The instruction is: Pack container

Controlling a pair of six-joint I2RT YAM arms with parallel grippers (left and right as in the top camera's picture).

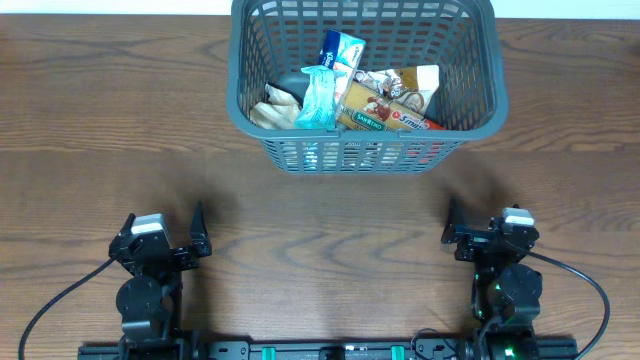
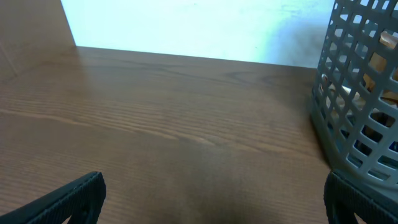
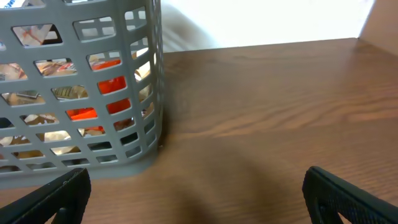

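Your left hand [image 1: 165, 228] sits at the near left of the brown wood-grain counter [image 1: 320, 240]. Its fingers are spread wide and it grips nothing. In its wrist view the two dark fingertips [image 2: 78, 194] stand at the bottom corners with bare wood between them. A black cable [image 1: 50, 300] curves away from that arm to the left.

The container [image 1: 236, 70] stands at the far middle of the counter, well apart from both hands, with its far rim at the top edge of the overhead view. It is a dark grey basket with slotted walls, and it rests upright on the wood. From the left wrist you see its rounded near corner [image 2: 354, 106] at the right of the frame.

Inside it, from left to right, you have:
- pale tan packets [image 1: 272, 110] against the left wall
- a dark item [image 1: 290, 80] behind them, which I cannot identify
- a light blue packet [image 1: 320, 98] standing on edge
- a blue-and-white packet [image 1: 342, 48] leaning behind that
- a flat packet with a green and red band [image 1: 388, 108] towards the right

Red and orange print shows through the slots of the wall in the right wrist view [image 3: 152, 74].

Your right hand [image 1: 487, 228] rests at the near right, fingers likewise parted and empty. Its fingertips [image 3: 59, 194] frame bare wood just beside the basket's corner. A black cable [image 1: 590, 290] loops off to the right.
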